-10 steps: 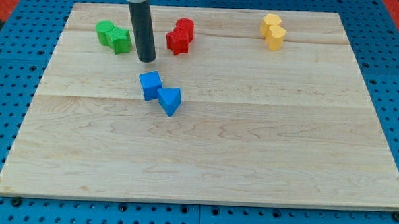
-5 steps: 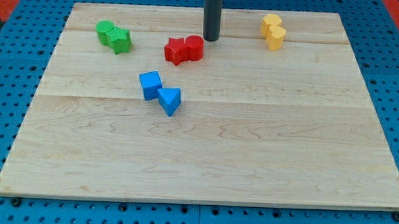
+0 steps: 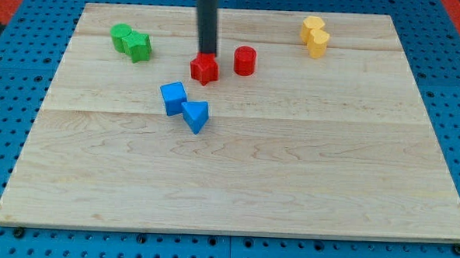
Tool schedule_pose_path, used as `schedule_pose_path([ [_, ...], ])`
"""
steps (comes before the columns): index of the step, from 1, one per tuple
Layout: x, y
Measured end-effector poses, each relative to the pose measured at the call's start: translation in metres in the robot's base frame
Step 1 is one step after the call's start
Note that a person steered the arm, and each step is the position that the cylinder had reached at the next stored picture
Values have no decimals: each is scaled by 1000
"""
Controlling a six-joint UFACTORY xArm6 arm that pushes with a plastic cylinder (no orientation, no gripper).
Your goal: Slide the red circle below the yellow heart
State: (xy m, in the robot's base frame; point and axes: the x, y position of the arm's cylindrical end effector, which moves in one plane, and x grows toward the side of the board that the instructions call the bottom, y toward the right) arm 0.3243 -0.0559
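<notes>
On the wooden tabletop (image 3: 290, 170), toward the view's top, the dark rod comes straight down from above the frame, and my tip (image 3: 208, 53) sits just at the top edge of the red star (image 3: 205, 68), touching it or very nearly so. This arm carries no fingers, so there is nothing open or closed to report; the rod ends plainly in that tip.

The red circle (image 3: 245, 60) stands upright on the board just to the view's right of the red star, with a small strip of bare wood between the two. It lies to the view's right of the tip and apart from it. The yellow heart (image 3: 319, 43) is further to the view's right and slightly nearer the view's top than the red circle, well apart from it. A second yellow block (image 3: 312, 27) touches the heart on its upper left side; its shape I cannot make out.

Near the view's top left, two green blocks are pressed together: a green round one (image 3: 122, 36) and a green star (image 3: 139, 46) to its lower right. Below the red star, toward the middle left of the board, a blue cube (image 3: 173, 98) and a blue triangle (image 3: 195, 115) touch at a corner, the triangle lying to the cube's lower right.
</notes>
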Motion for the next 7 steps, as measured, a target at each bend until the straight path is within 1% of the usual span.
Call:
schedule_pose_path([
  [1,26,82],
  [2,19,83],
  [3,2,48],
  [4,-23,73],
  [5,-32,111],
  [6,-22,170],
  [7,-6,190],
])
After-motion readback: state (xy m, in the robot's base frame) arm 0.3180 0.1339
